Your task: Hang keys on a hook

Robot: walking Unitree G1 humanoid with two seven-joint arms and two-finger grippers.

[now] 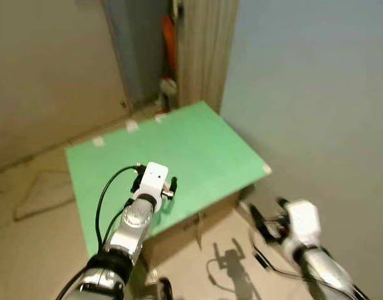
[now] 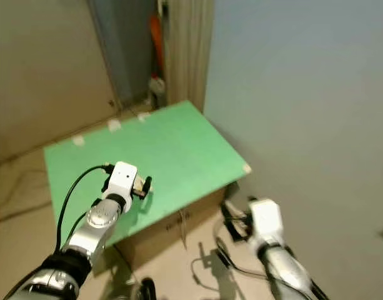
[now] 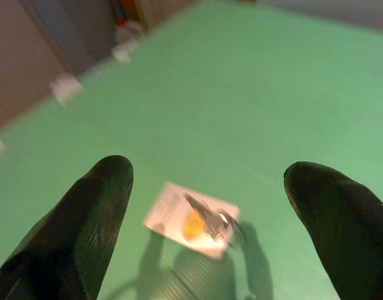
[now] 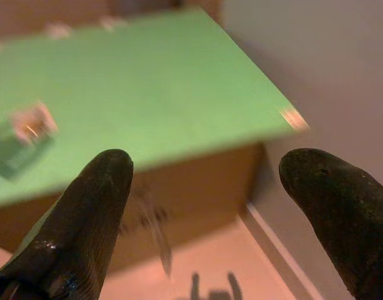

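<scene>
My left gripper (image 3: 207,187) hovers with fingers spread wide above the keys (image 3: 210,222), which lie on a white card (image 3: 175,215) whose writing is too blurred to read, amid bare green board (image 1: 203,147), while my right gripper (image 4: 207,181), also spread, hangs off its near edge beside the wall (image 1: 316,94).

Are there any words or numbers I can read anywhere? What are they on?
None can be read.
White tag under the keys on the green board: an orange mark, too blurred to read.
Cardboard box under the board: dark marks on its side, too blurred to read.
Left pincer hovers open over the keys.
</scene>
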